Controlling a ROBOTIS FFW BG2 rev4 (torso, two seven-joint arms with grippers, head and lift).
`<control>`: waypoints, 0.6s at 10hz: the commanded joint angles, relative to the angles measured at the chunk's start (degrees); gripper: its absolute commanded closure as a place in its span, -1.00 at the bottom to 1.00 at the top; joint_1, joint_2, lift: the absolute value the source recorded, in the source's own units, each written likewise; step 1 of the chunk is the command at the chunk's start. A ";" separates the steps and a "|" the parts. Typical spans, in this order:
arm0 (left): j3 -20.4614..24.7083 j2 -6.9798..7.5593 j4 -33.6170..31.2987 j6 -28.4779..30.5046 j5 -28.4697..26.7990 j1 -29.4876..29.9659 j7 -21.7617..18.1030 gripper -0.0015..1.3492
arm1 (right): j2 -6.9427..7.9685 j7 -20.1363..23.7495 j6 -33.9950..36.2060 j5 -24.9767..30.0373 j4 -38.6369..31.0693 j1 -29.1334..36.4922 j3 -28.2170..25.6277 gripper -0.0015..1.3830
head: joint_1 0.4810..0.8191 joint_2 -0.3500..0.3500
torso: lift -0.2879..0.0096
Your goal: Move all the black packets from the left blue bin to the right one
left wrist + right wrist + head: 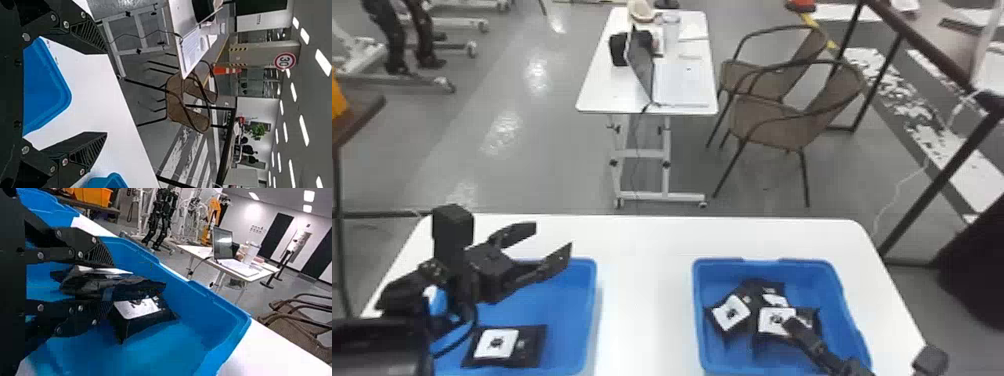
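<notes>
"Why does the right gripper (109, 286) sit low in the right bin (699, 320)?"

"It appears to be letting go of a packet (145, 288), one finger above, one below. I judge the low position serves to set it down on the pile (732, 315) rather than drop it."

"And the flat hold?"

"A pinch through the thickness kept the label side up. The free end juts past the fingertips, above another packet (148, 315)."

"Left gripper (553, 237)?"

"Over the far part of the left bin (593, 300), fingers apart, nothing between them; probably raised to leave room below."

"Outstanding items?"

"One packet (532, 345), label up, on the left bin's floor. (The arm (452, 280) hides part of that bin, so I certify no count.) Lying flat, it should suit a grasp across its edges."
</notes>
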 commanded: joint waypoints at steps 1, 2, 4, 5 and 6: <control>-0.75 0.97 -0.36 1.25 -0.07 -0.15 0.00 -0.54 | 0.13 1.85 -6.32 2.82 -1.89 -0.87 -0.14 -0.93 | 0.27 -0.17 | 0.94; -0.31 1.50 -1.06 1.87 -0.07 0.20 0.00 -0.53 | 0.13 2.47 -7.03 7.57 -6.73 -0.79 -1.20 -0.85 | 0.27 -0.22 | 0.94; 1.36 2.56 -3.70 5.12 -0.86 1.26 -0.71 -0.53 | 0.13 2.47 -6.32 15.92 -16.48 0.18 -1.99 -0.77 | 0.27 -0.29 | 0.94; 1.98 3.52 -6.25 8.90 -5.08 1.43 -3.61 -0.53 | 0.13 2.47 -9.66 19.52 -21.05 1.06 -1.90 -0.77 | 0.27 -0.30 | 0.94; 2.95 4.14 -7.74 12.50 -12.20 1.35 -8.27 -0.53 | 0.13 2.56 -12.91 19.61 -23.78 1.68 -1.90 -0.76 | 0.27 -0.30 | 0.94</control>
